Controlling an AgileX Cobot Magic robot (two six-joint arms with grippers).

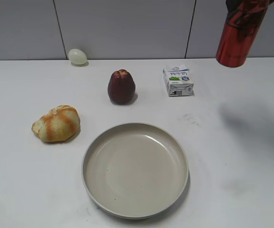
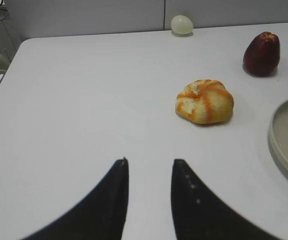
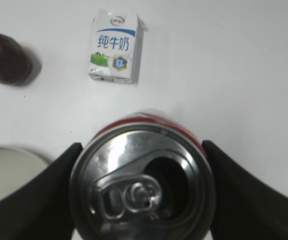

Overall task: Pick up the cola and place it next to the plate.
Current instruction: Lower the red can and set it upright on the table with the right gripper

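The cola (image 1: 238, 35) is a red can with dark lettering, held in the air at the top right of the exterior view, well above the table. In the right wrist view its silver top with pull-tab (image 3: 141, 182) fills the space between the black fingers of my right gripper (image 3: 142, 187), which is shut on the can. The plate (image 1: 94, 190) is a large round beige dish at the front centre; its rim also shows in the left wrist view (image 2: 279, 145). My left gripper (image 2: 149, 162) is open and empty over bare table.
A small white milk carton (image 1: 178, 80) and a dark red fruit (image 1: 121, 87) stand behind the plate. A bread roll (image 1: 57, 123) lies to the plate's left. A pale egg (image 1: 77, 56) sits by the back wall.
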